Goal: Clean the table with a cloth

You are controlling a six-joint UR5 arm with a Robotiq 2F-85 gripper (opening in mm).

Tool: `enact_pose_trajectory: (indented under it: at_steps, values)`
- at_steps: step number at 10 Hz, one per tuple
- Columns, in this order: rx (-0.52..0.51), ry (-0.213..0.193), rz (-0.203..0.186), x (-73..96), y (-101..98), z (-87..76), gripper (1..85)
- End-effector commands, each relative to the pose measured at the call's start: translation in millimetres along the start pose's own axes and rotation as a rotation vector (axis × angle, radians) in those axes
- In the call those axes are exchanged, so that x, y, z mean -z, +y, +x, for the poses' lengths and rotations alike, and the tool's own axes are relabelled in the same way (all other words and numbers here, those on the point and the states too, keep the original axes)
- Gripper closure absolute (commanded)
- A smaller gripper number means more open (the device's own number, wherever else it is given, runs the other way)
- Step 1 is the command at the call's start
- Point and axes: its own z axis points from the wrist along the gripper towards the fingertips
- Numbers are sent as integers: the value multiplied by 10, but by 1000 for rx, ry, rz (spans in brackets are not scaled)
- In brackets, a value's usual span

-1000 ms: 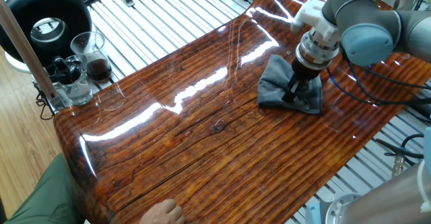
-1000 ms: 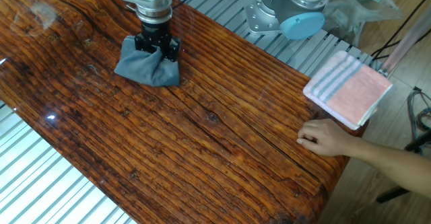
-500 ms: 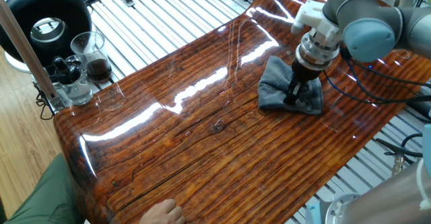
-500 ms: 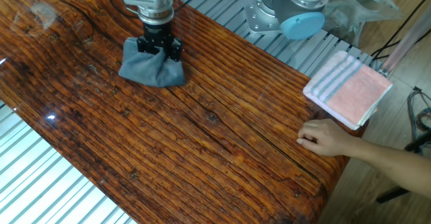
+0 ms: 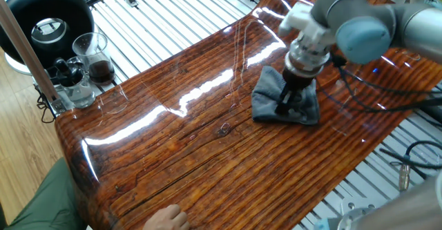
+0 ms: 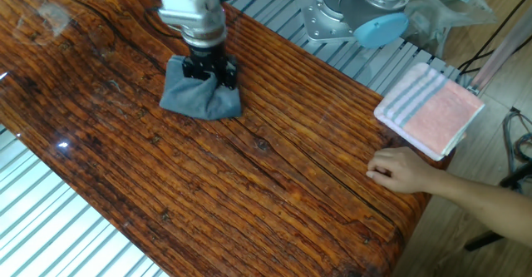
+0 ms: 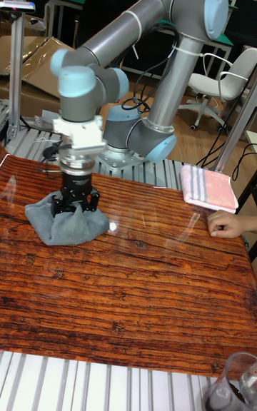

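The blue-grey cloth (image 5: pixel 284 100) (image 6: pixel 198 98) (image 7: pixel 64 223) lies bunched on the glossy reddish-brown table (image 5: pixel 207 154) (image 6: pixel 274 185) (image 7: pixel 143 290). My gripper (image 5: pixel 284 106) (image 6: pixel 208 71) (image 7: pixel 75 204) points straight down into the cloth, with its black fingers shut on a fold of the fabric and pressing it against the tabletop. The fingertips are partly buried in the cloth.
A person's hand (image 6: pixel 399 170) (image 7: pixel 227 224) rests on the table edge, next to a folded pink and grey striped towel (image 6: pixel 428 109) (image 7: pixel 207 187). Glass cups (image 5: pixel 93 56) and a black round appliance (image 5: pixel 45 16) stand off one corner.
The gripper has dragged the cloth across the tabletop, toward the middle of the table and the person's hand. The hand has stayed still.
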Motion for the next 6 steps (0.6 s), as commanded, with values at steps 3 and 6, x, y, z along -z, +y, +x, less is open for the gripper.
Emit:
enact_pose_trajectory:
  at_steps: [3,6]
  values:
    - [-79,-12,24,-67,492,-308,847]
    - [-140,-15,53,-129,851,-452,847]
